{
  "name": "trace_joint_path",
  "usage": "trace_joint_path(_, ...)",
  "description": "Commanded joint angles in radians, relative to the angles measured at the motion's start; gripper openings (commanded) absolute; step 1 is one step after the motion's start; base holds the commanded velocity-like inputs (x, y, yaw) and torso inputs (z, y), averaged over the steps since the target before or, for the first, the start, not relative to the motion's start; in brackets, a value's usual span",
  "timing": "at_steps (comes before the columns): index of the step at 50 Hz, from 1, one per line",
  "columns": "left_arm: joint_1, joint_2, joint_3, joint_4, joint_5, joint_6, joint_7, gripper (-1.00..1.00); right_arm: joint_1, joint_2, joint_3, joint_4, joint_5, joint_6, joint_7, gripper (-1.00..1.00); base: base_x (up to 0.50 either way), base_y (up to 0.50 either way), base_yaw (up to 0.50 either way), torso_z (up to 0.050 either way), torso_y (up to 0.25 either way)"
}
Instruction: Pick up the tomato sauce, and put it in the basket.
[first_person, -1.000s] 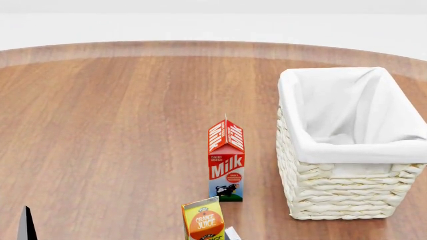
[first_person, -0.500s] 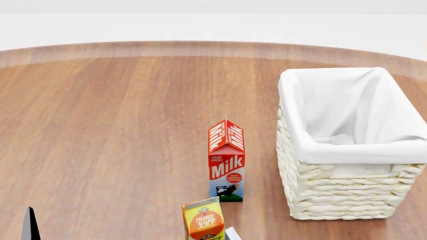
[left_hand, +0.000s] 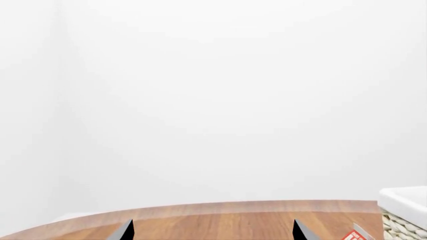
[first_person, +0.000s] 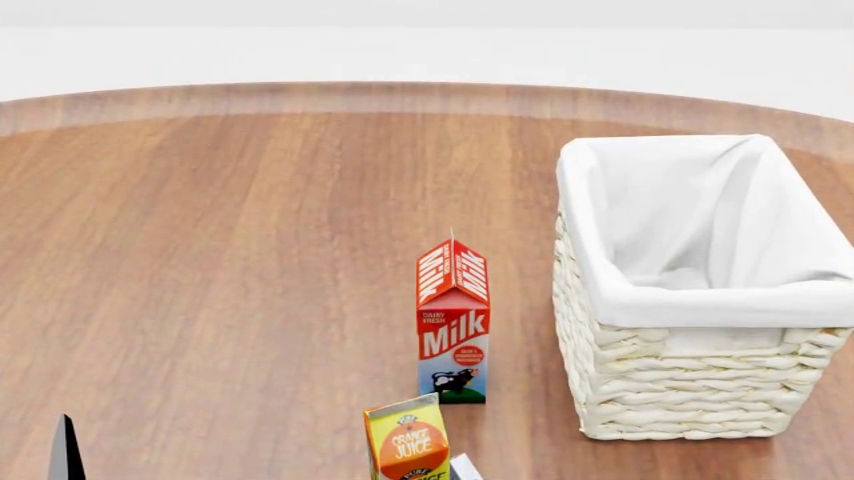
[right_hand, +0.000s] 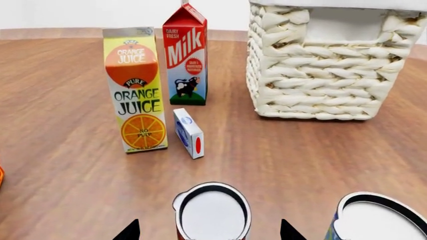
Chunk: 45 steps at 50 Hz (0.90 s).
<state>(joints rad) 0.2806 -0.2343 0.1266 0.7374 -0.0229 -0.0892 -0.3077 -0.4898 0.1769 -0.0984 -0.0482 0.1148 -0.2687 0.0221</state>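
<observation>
The tomato sauce can (right_hand: 212, 214) shows from above in the right wrist view: a silvery top with a sliver of red label at its side. It stands on the table between the two fingertips of my right gripper (right_hand: 209, 231), which is open around it without touching. The cream wicker basket (first_person: 687, 395) with white cloth lining stands at the right of the head view and also shows in the right wrist view (right_hand: 320, 85); it holds nothing. My left gripper (left_hand: 212, 231) is open and empty above the table; one fingertip (first_person: 63, 455) shows in the head view.
A blue-labelled can (right_hand: 377, 220) stands close beside the tomato sauce. Beyond it stand an orange juice carton (right_hand: 133, 90), a milk carton (right_hand: 187, 55) and a small white and blue box (right_hand: 189, 132). An orange object (right_hand: 1, 176) shows at the view's edge. The table's round far edge (first_person: 427, 95) lies ahead.
The left fingertip in the head view has sunk slightly lower and drifted a little right. Nothing else has moved.
</observation>
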Motion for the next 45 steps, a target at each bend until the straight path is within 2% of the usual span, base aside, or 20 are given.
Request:
trace_joint_path(1,-0.002,-0.006,0.003,-0.003,-0.005,0.000,-0.007,1.00,0.063,-0.006,-0.016,0.044,-0.009,0.012,0.012,1.00,0.00,0.00,0.00,0.000,0.000)
trace_joint_path(18,-0.006,-0.015,0.008,-0.004,-0.011,-0.003,-0.016,1.00,0.181,-0.026,-0.032,0.256,-0.014,-0.031,0.023,1.00,0.00,0.00,0.00,0.000,0.000)
trace_joint_path(30,-0.008,-0.020,0.012,-0.005,-0.013,-0.003,-0.023,1.00,0.181,-0.023,-0.045,0.269,-0.006,-0.040,0.025,1.00,0.00,0.00,0.00,0.000,0.000)
trace_joint_path(31,-0.009,-0.021,0.012,-0.006,-0.014,-0.003,-0.024,1.00,0.179,-0.021,-0.047,0.268,-0.007,-0.049,0.022,-1.00,0.00,0.00,0.00,0.000,0.000)
trace_joint_path(40,-0.010,-0.024,0.016,-0.009,-0.017,-0.003,-0.026,1.00,0.171,-0.015,-0.052,0.247,0.005,-0.044,0.025,-1.00,0.00,0.00,0.00,0.000,0.000)
trace_joint_path(42,-0.008,-0.026,0.017,-0.006,-0.017,-0.003,-0.028,1.00,0.165,-0.009,-0.048,0.210,0.009,-0.031,0.031,-1.00,0.00,0.00,0.00,0.000,0.000)
trace_joint_path(45,-0.009,-0.027,0.017,-0.006,-0.020,-0.003,-0.030,1.00,0.129,0.025,-0.023,0.028,0.029,0.020,0.055,-1.00,0.00,0.00,0.00,0.000,0.000)
